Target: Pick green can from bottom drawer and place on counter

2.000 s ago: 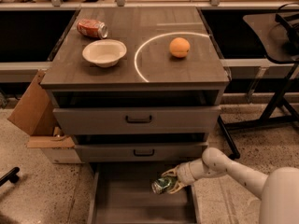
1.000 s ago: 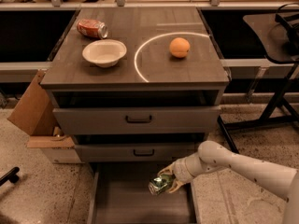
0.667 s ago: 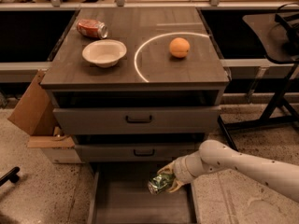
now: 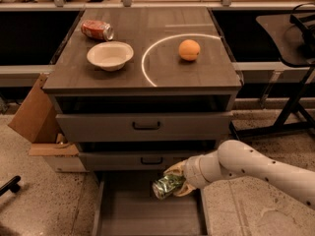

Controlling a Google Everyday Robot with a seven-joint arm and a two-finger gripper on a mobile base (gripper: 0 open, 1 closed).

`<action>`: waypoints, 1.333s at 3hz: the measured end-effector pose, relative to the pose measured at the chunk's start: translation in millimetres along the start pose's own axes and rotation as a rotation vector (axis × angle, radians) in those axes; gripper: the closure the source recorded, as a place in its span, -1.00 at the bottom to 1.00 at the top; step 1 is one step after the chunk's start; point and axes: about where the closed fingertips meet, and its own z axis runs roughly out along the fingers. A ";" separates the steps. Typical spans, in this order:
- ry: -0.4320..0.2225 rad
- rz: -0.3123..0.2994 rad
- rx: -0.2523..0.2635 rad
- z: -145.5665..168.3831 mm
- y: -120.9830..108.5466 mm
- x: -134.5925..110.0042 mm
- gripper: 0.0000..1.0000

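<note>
My pincer (image 4: 176, 180) at 6 o'clock, pinching the shiny round green can (image 4: 165, 187), tipped sideways over the flat grey bottom drawer (image 4: 147, 213), wood-grain worktop (image 4: 197, 70) at 12

The hand (image 4: 174, 180), pale smooth plastic, hangs over the bottom drawer (image 4: 147, 213), whose floor is matt grey-brown board, and grips the green can (image 4: 165, 187), glossy dented metal. Up above the hand, the bench (image 4: 197, 73) is matt wood-grain, carrying a matt white bowl (image 4: 100, 61) and a shiny red can (image 4: 96, 29).
</note>
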 end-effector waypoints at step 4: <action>-0.007 -0.082 -0.034 -83.7 -69.8 -32.5 1.00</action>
